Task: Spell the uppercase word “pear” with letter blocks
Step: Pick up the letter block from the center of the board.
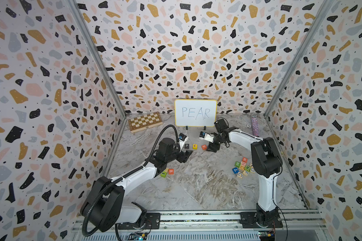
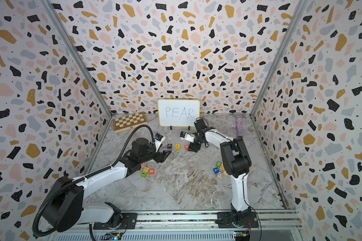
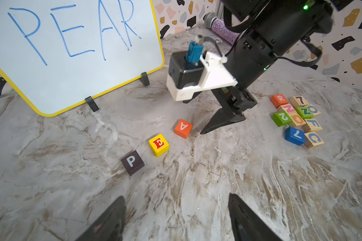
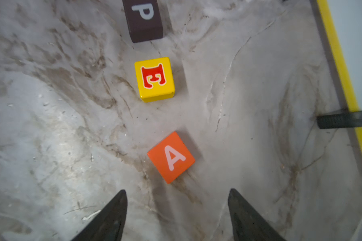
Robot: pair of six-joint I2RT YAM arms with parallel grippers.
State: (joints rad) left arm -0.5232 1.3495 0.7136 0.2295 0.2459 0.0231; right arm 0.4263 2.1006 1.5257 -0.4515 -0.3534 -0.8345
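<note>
The black P block [image 1: 186,145], the yellow E block [image 1: 194,146] and the orange-red A block [image 1: 204,147] lie in a short row on the bench [image 1: 196,187]. The row sits toward the far edge, in front of the whiteboard [image 1: 195,112] that reads PEAR. P is at the left end and A at the right, and none of the three touch. In the right wrist view the A block is turned on a diagonal, while P and E sit squarer to the row. The orange-red R block [image 1: 244,159] is well apart from them, near the bench's right edge. It sits at the far end of a cluster of cubes [image 1: 243,169] in green, blue and plain wood, touching its neighbours. The right gripper [image 4: 177,191] hangs just beside the A block, on its right, fingers spread with nothing between them. The left gripper [image 3: 176,197] hovers on the near side of the P block, its fingers likewise spread and empty. Toward the left edge, an orange-red B cube [image 1: 171,171] and a green cube [image 1: 163,173] lie beside each other. A chessboard [image 1: 145,121] sits in the far left corner, and a glittery microphone [image 1: 254,126] lies near the far right corner.
</note>
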